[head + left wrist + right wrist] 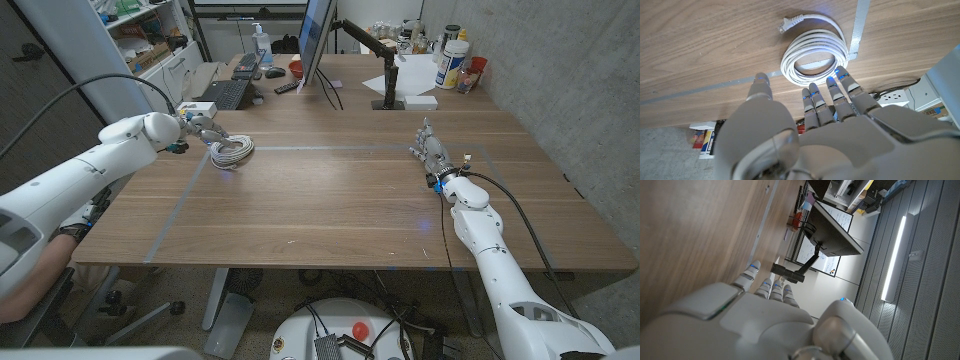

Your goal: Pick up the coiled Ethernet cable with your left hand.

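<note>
The coiled white Ethernet cable (232, 152) lies flat on the wooden table (340, 200) toward its left side, just beside a pale strip (178, 206) that runs across the tabletop; in the left wrist view the coil (814, 56) sits partly over that strip (859, 30), with its plug end (788, 23) sticking out from the loops on the side away from the hand. The left hand (203, 128) reaches in from the table's left edge and is at the cable, its fingers (840, 92) spread apart and extended toward the near rim of the coil, holding nothing (whether the fingertips actually touch the loops cannot be told from either view). The thumb (761, 87) stands off to one side, apart from the coil. The right hand (433, 155) is well apart from the cable, on the right side of the table, fingers straight and close to one another, pointing away from the robot with nothing in them. At the far end of the table stand a monitor (316, 40) on its foot, a keyboard (226, 93) and a white container (452, 62).
</note>
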You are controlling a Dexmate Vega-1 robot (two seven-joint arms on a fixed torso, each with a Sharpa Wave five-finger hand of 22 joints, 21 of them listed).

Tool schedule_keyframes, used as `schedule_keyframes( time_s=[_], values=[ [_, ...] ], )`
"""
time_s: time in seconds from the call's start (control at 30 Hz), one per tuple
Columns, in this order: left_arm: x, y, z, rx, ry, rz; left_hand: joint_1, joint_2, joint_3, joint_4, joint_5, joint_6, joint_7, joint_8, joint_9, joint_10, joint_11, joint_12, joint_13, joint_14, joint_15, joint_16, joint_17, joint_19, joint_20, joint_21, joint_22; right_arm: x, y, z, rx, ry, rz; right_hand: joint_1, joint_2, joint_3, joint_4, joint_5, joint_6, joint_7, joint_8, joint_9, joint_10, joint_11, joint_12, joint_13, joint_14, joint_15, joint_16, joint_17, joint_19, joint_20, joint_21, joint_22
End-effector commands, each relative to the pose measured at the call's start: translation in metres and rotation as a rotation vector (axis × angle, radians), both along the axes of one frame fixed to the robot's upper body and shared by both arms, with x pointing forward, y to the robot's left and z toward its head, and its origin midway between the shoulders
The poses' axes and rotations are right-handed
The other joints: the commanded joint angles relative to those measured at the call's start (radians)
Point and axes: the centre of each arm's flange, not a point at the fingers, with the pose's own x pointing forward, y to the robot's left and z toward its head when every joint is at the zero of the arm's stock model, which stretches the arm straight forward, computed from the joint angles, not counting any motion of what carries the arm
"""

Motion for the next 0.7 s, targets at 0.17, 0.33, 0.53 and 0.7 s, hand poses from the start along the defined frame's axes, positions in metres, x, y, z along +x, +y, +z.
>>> schedule_keyframes(
  time_s=[0.17, 0.33, 0.53, 0.7],
  values=[
    [0.0113, 0.0002, -0.0022, -0.009, 0.015, -0.005, -0.004, 0.005, -0.003, 0.005, -0.004, 0.013, 0.0, -0.002, 0.004, 0.012, 0.002, -0.001, 0.004, 0.01, -0.116, -0.003, 0.002, 0.004, 0.006, -0.004, 0.003, 0.0006, 0.0003, 0.0006, -0.004, 0.006, 0.006, 0.006, 0.005, -0.007, -0.001, -0.003, -0.011, 0.0, 0.006, 0.002, -0.004, 0.004, 0.006, 0.003, -0.003, 0.004, 0.005, 0.003, 0.002, 0.008, 0.005, 0.004],
    [0.0152, 0.0008, -0.0044, -0.019, 0.018, 0.002, -0.003, 0.005, -0.004, 0.005, -0.005, 0.014, -0.001, -0.002, 0.004, 0.012, 0.004, -0.002, 0.005, 0.009, -0.118, -0.004, 0.002, 0.005, 0.005, -0.004, 0.003, 0.0005, 0.0007, 0.0008, -0.001, 0.007, 0.007, 0.006, 0.006, -0.007, -0.001, -0.003, -0.011, 0.0, 0.006, 0.002, -0.003, 0.002, 0.007, 0.003, -0.003, 0.004, 0.005, 0.003, 0.003, 0.007, 0.005, 0.004],
    [0.0171, 0.0, -0.0027, -0.018, 0.018, -0.001, 0.0, 0.007, -0.003, 0.004, -0.004, 0.018, 0.0, -0.001, 0.004, 0.018, 0.003, -0.001, 0.006, 0.013, -0.119, -0.003, 0.002, 0.009, 0.004, -0.003, 0.003, 0.0006, 0.0003, 0.0005, -0.001, 0.005, 0.007, 0.007, 0.006, -0.008, -0.001, -0.003, -0.011, 0.0, 0.005, 0.002, -0.003, 0.004, 0.007, 0.003, -0.003, 0.003, 0.005, 0.003, 0.003, 0.008, 0.006, 0.004],
    [0.0176, -0.0003, -0.0008, -0.019, 0.016, -0.003, 0.032, 0.017, 0.009, -0.01, -0.002, 0.029, -0.002, 0.003, 0.004, 0.023, 0.001, -0.001, 0.007, 0.018, -0.122, -0.003, -0.001, 0.015, 0.002, -0.001, 0.003, 0.0005, -0.0001, 0.0005, -0.001, 0.002, 0.006, 0.007, 0.007, -0.008, -0.001, -0.003, -0.011, -0.001, 0.006, 0.002, -0.003, 0.004, 0.007, 0.003, -0.004, 0.003, 0.005, 0.003, 0.003, 0.007, 0.006, 0.004]
  ],
)
